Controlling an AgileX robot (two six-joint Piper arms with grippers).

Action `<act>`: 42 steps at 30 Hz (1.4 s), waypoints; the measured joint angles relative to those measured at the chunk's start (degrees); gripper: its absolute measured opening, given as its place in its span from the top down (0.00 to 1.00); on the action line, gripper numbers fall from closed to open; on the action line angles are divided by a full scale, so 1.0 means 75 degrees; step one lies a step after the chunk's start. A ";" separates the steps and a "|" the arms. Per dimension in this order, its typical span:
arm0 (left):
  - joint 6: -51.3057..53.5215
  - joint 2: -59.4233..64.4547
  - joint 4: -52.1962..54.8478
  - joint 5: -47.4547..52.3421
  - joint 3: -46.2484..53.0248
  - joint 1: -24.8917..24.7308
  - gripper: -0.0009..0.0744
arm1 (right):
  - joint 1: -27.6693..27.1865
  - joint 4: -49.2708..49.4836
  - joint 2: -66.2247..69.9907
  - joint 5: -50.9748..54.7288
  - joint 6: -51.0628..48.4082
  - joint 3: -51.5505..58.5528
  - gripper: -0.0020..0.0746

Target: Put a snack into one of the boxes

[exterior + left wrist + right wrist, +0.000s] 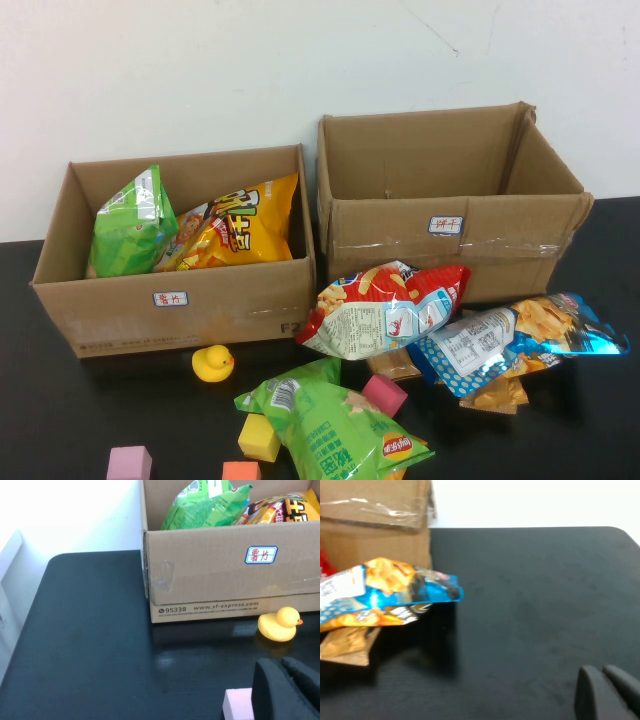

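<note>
Two cardboard boxes stand at the back. The left box (100,300) holds a green bag (130,225) and a yellow bag (240,225). The right box (520,235) looks empty. In front lie a red snack bag (385,305), a blue snack bag (510,335) and a green snack bag (335,420). Neither gripper shows in the high view. My left gripper (281,667) is shut and empty, well above the table in front of the left box (210,580). My right gripper (601,671) is shut and empty over bare table, to the right of the blue bag (385,592).
A yellow rubber duck (213,362) sits in front of the left box. Foam blocks lie near the front edge: pink (130,463), yellow (258,437), orange (241,471) and magenta (385,393). The pink block (237,705) is clear of my left fingers. Brown packets (495,393) lie under the blue bag.
</note>
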 joint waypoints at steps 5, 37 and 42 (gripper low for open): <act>0.0012 0.0000 0.0000 0.0000 0.0000 0.0000 0.99 | 0.0516 0.0000 0.0000 0.0000 0.0000 0.0000 0.98; 0.0017 0.0000 0.0000 0.0000 0.0000 0.0000 0.99 | 0.0696 -0.0024 0.0000 0.0000 0.0000 0.0000 0.98; -0.0040 0.0000 -0.0048 -0.0078 0.0000 0.0000 0.99 | 0.0696 0.0027 0.0000 0.0000 0.0020 0.0000 0.98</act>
